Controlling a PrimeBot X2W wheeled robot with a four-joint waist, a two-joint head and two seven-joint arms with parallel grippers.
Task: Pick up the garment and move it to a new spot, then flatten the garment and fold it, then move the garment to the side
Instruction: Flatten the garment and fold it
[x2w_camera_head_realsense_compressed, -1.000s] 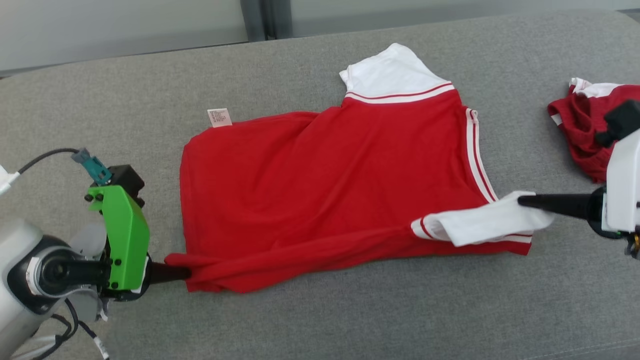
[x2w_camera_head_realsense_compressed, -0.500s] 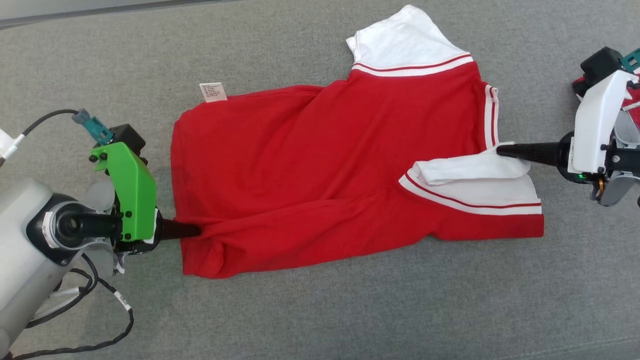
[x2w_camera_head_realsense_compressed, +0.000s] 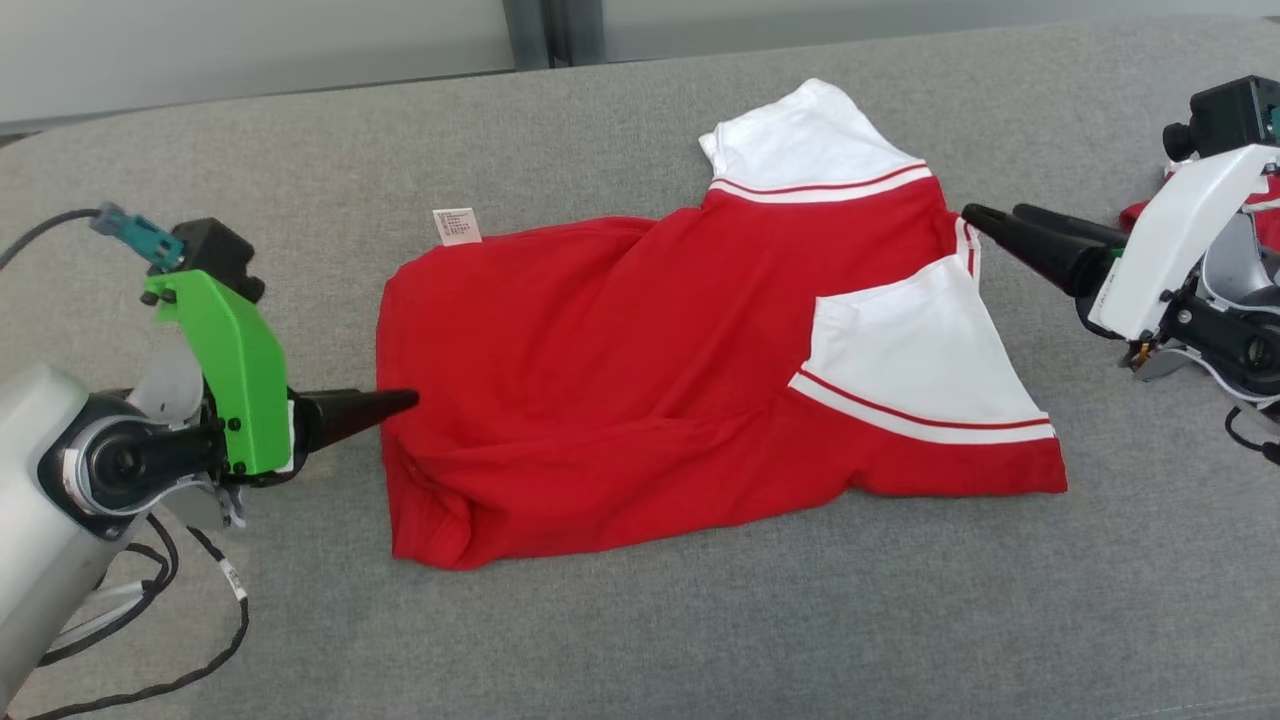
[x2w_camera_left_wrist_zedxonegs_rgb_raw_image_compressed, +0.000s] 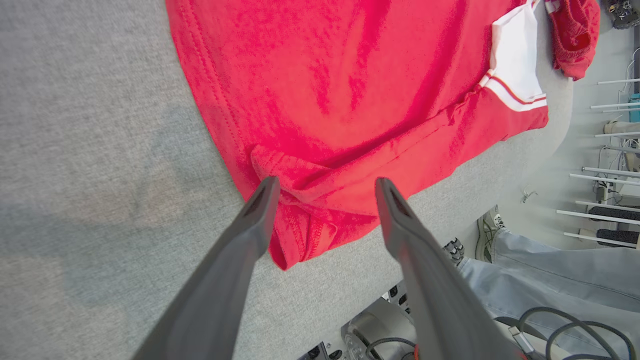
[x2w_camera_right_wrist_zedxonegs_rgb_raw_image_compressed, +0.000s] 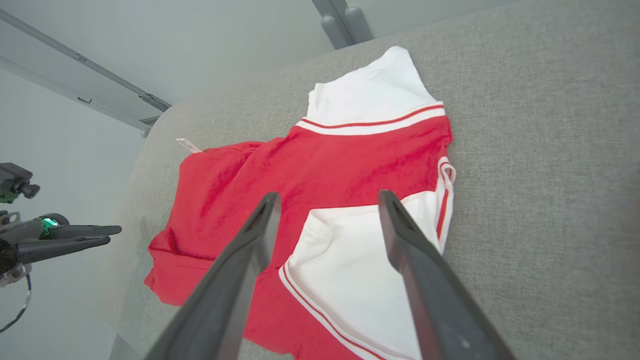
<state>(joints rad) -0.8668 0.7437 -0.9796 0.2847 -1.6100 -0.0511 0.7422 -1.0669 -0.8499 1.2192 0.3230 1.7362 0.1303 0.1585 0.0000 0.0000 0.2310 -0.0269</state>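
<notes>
While both pincers stand wide apart with nothing in them, the shirt (x2w_camera_head_realsense_compressed: 640, 380) lies spread across the middle of the grey surface (x2w_camera_head_realsense_compressed: 640, 640), hem toward the left pincer (x2w_camera_head_realsense_compressed: 405, 400) and collar end toward the right pincer (x2w_camera_head_realsense_compressed: 992, 214). Each tip hovers just beside its end of the cloth.

The near sleeve (x2w_camera_head_realsense_compressed: 910, 350) lies turned in over the red body, and the near long edge looks doubled over, so folding seems under way, with the far side not yet done. The far sleeve (x2w_camera_head_realsense_compressed: 800, 135) sticks out flat, and a label (x2w_camera_head_realsense_compressed: 456, 226) pokes out at the far hem.

To do the next fold well:
- Smooth the bunched hem corner (x2w_camera_head_realsense_compressed: 430, 520) first; it is rucked and would set a crooked crease.
- Take the far sleeve and the far hem corner at matching points.
- Carry both inward together, with the cloth taut between them.
- Lay the edge parallel to the near fold, then let go low.
</notes>
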